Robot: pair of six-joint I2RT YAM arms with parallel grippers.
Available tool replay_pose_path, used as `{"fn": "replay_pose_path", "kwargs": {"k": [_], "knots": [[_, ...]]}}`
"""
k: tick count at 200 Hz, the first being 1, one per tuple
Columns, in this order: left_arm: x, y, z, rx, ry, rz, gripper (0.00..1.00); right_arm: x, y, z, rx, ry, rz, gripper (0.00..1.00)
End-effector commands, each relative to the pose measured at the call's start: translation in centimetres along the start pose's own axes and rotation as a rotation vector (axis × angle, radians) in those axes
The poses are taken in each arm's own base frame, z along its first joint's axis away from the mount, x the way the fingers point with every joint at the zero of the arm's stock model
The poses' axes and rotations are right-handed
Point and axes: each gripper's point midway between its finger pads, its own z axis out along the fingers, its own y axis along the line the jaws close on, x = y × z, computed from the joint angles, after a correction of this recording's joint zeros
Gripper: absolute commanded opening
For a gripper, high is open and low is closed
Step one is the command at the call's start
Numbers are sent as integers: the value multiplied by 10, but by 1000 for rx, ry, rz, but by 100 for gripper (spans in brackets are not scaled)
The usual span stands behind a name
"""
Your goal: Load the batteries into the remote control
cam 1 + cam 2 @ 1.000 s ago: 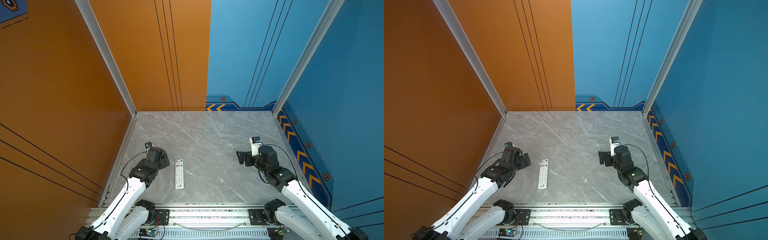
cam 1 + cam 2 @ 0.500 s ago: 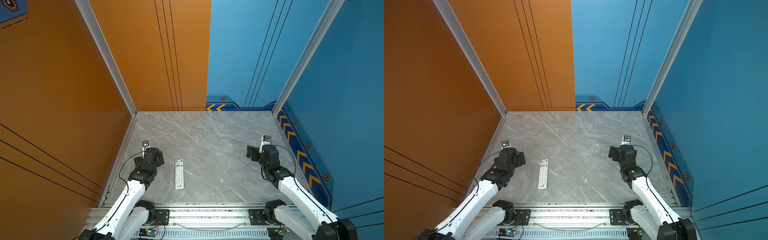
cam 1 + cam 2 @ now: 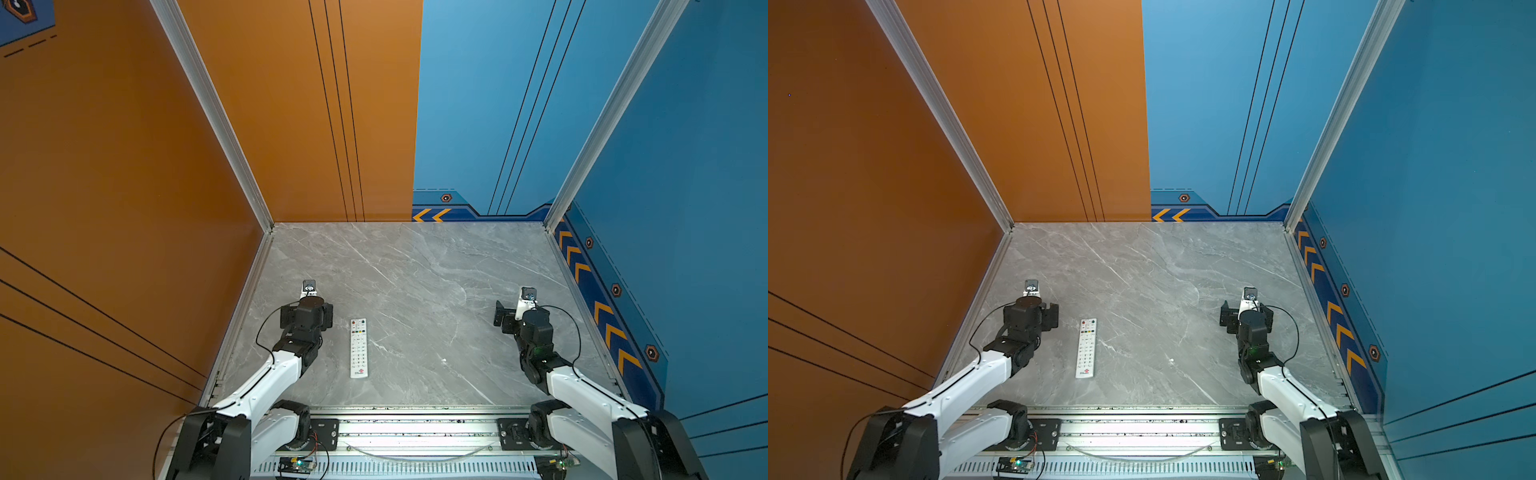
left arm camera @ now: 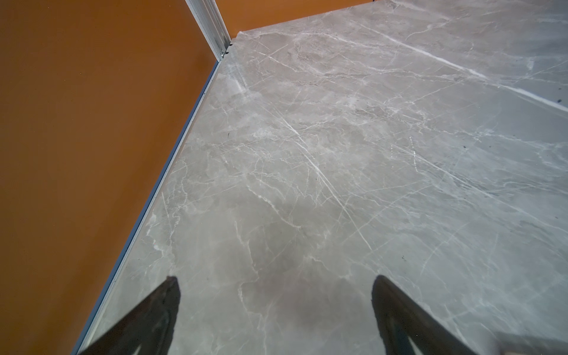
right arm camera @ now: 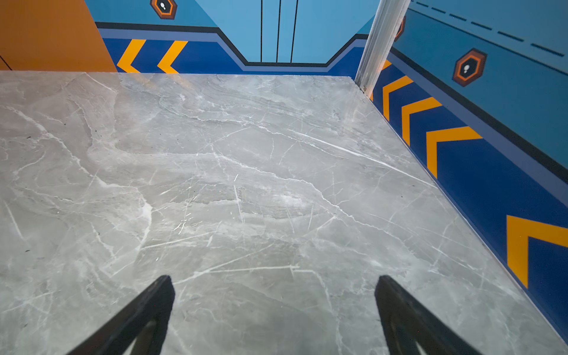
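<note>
Marble counter [image 3: 415, 270] is shown with remote control [image 3: 359, 348] buttons-up, batteries unseen, perhaps loaded; left hand [image 4: 276, 281], right hand [image 5: 274, 281] are spread wide.

A robotics lab cell: grey marble-patterned tabletop [image 3: 415, 270] boxed by orange wall panels [image 3: 124, 166] and blue wall panels [image 3: 685, 166], aluminium corner posts [image 3: 211, 104], metal mounting rail [image 3: 415, 430] at its near edge.
</note>
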Motion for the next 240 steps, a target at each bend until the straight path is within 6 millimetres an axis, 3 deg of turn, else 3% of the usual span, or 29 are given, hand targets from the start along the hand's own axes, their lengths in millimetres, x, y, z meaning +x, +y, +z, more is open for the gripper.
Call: {"fn": "replay_pose_path", "kwargs": {"k": [1, 69, 100, 147, 180, 240], "knots": [[-20, -2, 13, -15, -97, -34, 98, -29, 8, 12, -21, -103, -31, 100], [-45, -7, 36, -47, -245, -98, 98, -32, 14, 42, -17, -117, -64, 100], [-39, -8, 49, -50, -262, -107, 98, -29, 6, 49, 29, -105, -45, 100], [-34, -6, 53, -8, -247, -143, 98, -20, -17, 58, 90, -96, 57, 100], [-26, -6, 63, 13, -235, -167, 98, -15, -18, 64, 106, -74, 57, 100], [-25, -6, 63, 23, -231, -171, 98, -14, -28, 69, 113, -56, 104, 100]]}}
